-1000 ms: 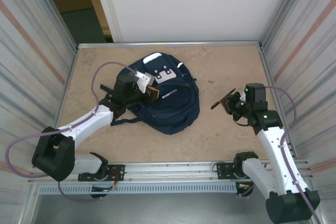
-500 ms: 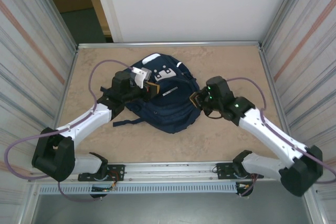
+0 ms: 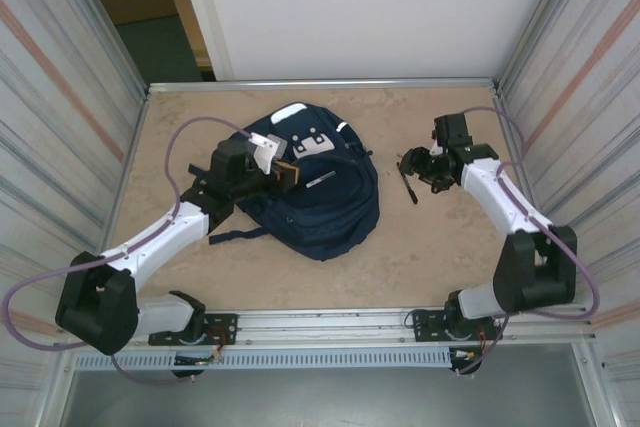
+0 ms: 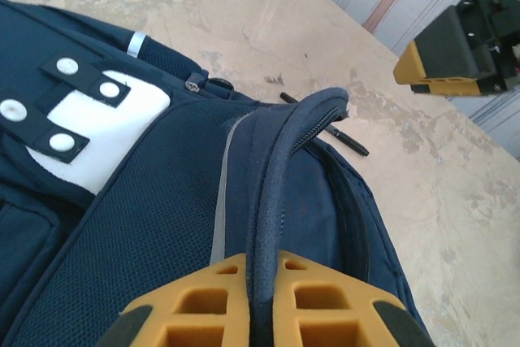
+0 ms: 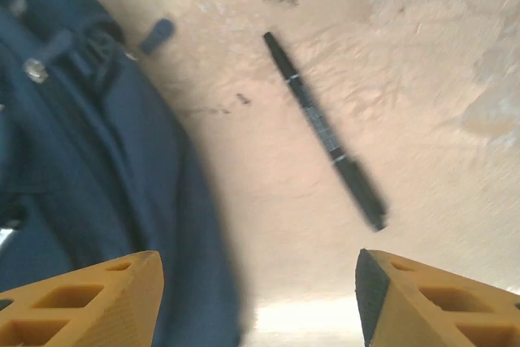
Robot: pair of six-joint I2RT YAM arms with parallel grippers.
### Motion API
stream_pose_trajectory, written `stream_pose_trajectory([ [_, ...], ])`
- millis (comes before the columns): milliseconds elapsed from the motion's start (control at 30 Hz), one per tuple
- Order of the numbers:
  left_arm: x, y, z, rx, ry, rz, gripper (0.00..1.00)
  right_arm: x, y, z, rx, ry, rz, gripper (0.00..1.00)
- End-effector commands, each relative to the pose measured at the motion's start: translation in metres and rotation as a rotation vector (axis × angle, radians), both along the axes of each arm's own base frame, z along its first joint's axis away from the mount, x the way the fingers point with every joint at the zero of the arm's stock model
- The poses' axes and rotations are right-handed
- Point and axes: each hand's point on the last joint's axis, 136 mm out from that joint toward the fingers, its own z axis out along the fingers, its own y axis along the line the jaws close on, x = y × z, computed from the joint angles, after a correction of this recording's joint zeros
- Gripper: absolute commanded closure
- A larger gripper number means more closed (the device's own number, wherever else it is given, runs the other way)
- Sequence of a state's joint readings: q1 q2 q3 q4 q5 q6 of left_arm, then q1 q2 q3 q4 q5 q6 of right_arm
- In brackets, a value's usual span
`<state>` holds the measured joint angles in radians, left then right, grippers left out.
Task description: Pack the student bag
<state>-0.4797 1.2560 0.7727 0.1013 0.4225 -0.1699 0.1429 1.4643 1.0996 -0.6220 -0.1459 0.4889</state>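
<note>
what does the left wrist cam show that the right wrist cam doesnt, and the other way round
Left wrist adds: the left gripper shut on a raised fold of the student bag, the bag's white patch with snaps, and the right gripper from outside. Right wrist adds: that gripper's open fingers framing the table. Both: the bag, the table and the black pen beside the bag.

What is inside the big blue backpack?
The student bag hides its inside under its own fabric. The left gripper pinches its zipper rim; a black pen lies outside, on the table.
</note>
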Motion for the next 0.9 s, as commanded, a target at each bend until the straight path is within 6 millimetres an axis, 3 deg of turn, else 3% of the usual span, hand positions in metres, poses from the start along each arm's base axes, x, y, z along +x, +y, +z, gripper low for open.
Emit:
stream_pose_trajectory([
  [0, -0.003, -0.002, 0.015, -0.041, -0.049, -0.014, 0.94, -0.006, -0.003, -0.028, -0.142, 0.113, 0.232, 0.39],
  [200, -0.006, -0.01, 0.006, -0.063, -0.003, -0.026, 0.95, 0.037, 0.004, -0.058, -0.225, 0.193, 0.299, 0.44],
  [300, -0.011, -0.012, 0.006, -0.069, 0.004, -0.047, 0.95, 0.048, -0.004, -0.075, -0.4, 0.264, 0.364, 0.48],
  [400, -0.014, -0.009, 0.003, -0.067, 0.0, -0.04, 0.95, 0.048, -0.008, -0.092, -0.46, 0.35, 0.404, 0.53],
  [633, -0.019, -0.003, 0.007, -0.047, -0.028, -0.032, 0.94, 0.036, -0.003, -0.121, -0.394, 0.446, 0.433, 0.67],
  [700, -0.021, -0.005, 0.012, -0.056, -0.036, -0.048, 0.94, 0.032, -0.005, -0.127, -0.411, 0.471, 0.433, 0.76],
  [867, -0.019, -0.003, 0.009, -0.059, -0.043, -0.035, 0.94, 0.037, 0.006, -0.119, -0.413, 0.414, 0.44, 0.89],
])
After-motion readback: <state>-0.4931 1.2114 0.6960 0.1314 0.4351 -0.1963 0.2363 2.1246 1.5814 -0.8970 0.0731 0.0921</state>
